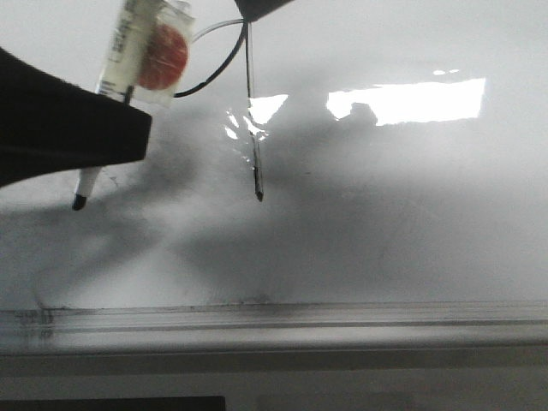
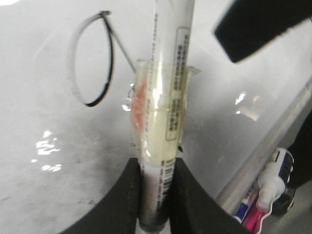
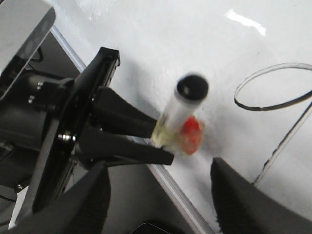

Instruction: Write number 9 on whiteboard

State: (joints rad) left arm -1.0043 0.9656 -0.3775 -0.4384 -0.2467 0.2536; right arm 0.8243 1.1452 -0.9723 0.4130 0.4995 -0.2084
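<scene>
Handwritten number 9 (image 2: 95, 61) on whiteboard (image 2: 44, 161)

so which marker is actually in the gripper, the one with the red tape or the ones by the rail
The taped marker, clamped between the left gripper fingers. The other markers lie loose beside the whiteboard rail, untouched.

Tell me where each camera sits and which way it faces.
Front view: ahead over the whiteboard; left gripper holds the marker beside the number 9's stem.
Left wrist view: along its fingers, clamping the marker; loop behind.
Right wrist view: across open fingers at the left gripper and marker.
Shared: marker and number 9 in all three.
</scene>
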